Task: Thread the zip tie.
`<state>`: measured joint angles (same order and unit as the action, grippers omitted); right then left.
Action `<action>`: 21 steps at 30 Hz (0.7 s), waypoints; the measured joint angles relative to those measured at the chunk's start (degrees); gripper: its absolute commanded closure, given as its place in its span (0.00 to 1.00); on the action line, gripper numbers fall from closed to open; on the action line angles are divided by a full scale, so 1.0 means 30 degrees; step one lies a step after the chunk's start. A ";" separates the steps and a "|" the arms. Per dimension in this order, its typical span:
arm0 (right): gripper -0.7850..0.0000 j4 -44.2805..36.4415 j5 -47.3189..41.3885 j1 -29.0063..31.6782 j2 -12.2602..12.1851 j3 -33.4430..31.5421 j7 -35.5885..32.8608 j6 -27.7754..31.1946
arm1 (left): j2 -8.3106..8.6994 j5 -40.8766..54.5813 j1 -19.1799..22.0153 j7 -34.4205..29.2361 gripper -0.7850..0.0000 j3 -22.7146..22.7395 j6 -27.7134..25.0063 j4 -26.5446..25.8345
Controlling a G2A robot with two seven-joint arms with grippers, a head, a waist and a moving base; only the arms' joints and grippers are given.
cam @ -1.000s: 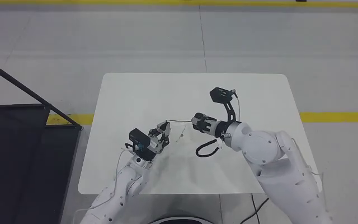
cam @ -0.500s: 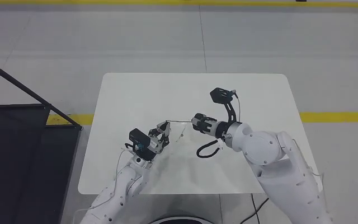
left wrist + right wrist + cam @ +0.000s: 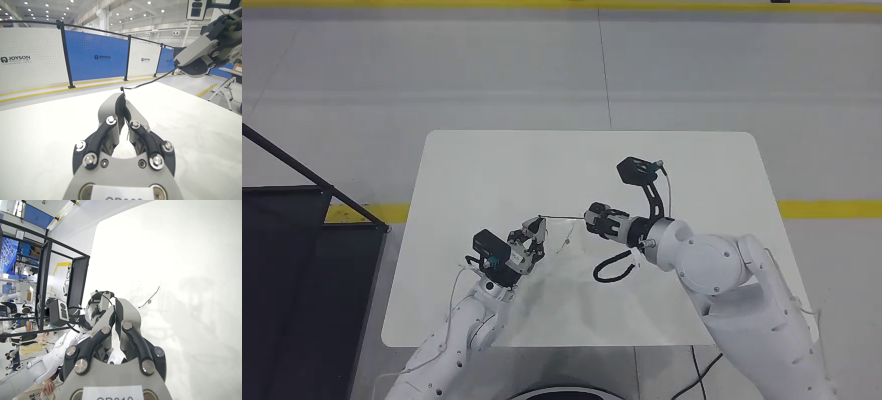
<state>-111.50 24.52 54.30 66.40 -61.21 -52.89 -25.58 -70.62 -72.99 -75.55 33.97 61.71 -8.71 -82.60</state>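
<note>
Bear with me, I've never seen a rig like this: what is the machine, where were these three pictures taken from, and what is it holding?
It is a two-armed robot working at a white table. One picture looks down from above the arms; the other two come from a camera on each wrist, showing that arm's gripper up close. The left gripper and the right gripper are each shut on their own thin black zip tie; the right one's tie reaches across to the head of the left one's, which sticks out of the left gripper's tips. A short dark strand seems to lie on the table nearby.
</note>
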 measured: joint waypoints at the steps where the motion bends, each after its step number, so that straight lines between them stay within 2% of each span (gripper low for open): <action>1: 1.00 -0.0001 0.0014 -0.0015 0.0003 0.0014 -0.0021 -0.0023 | 0.0000 0.0000 0.0000 0.0000 1.00 0.0000 0.0000 0.0000; 21: 1.00 0.0220 0.0058 -0.0493 0.0160 0.0508 -0.0035 -0.0377 | 0.0000 0.0000 0.0000 0.0000 1.00 0.0000 0.0000 0.0000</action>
<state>-110.84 24.69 52.82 66.88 -59.69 -53.00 -26.71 -70.62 -72.99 -75.55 33.97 61.71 -8.71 -82.60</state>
